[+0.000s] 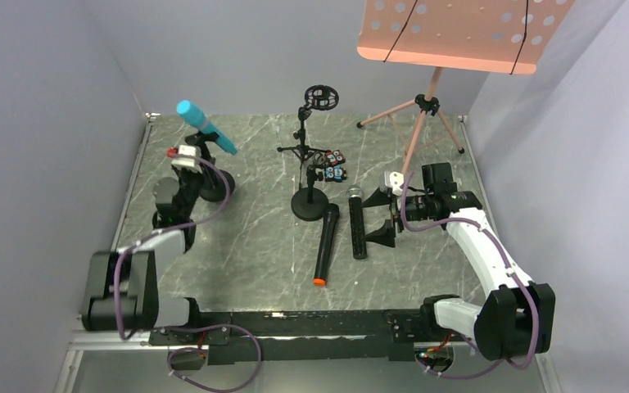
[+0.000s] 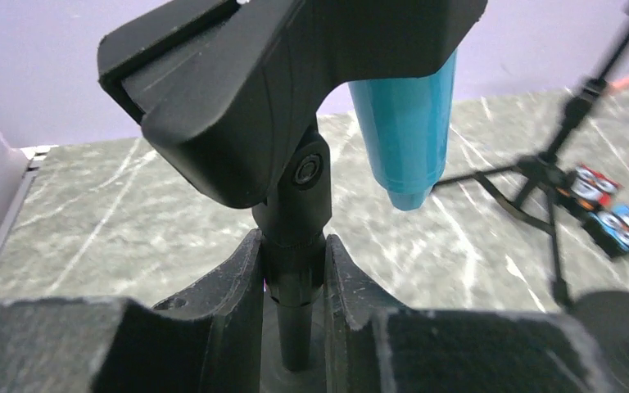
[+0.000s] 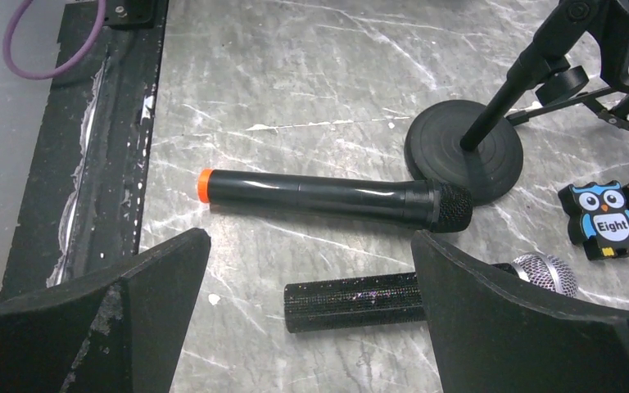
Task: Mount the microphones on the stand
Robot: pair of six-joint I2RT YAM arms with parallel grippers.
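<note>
The light blue microphone (image 1: 205,125) sits tilted in the clip of the left stand (image 1: 213,184). In the left wrist view the clip (image 2: 237,90) and the blue microphone's body (image 2: 405,131) are just above my fingers. My left gripper (image 2: 295,274) is shut on this stand's post (image 2: 296,246). The black microphone with the orange end (image 1: 326,244) lies flat on the table. Beside it lies the black glittery microphone (image 3: 352,301) with its silver mesh head (image 3: 545,274). My right gripper (image 3: 311,241) hangs open over the glittery microphone, holding nothing.
A second stand with a round base (image 1: 309,203) stands mid-table, with a small tripod stand carrying a ring mount (image 1: 319,98) behind it. Owl-shaped pieces (image 1: 333,164) lie just to the right of them. A pink music stand (image 1: 459,33) on a tripod fills the back right.
</note>
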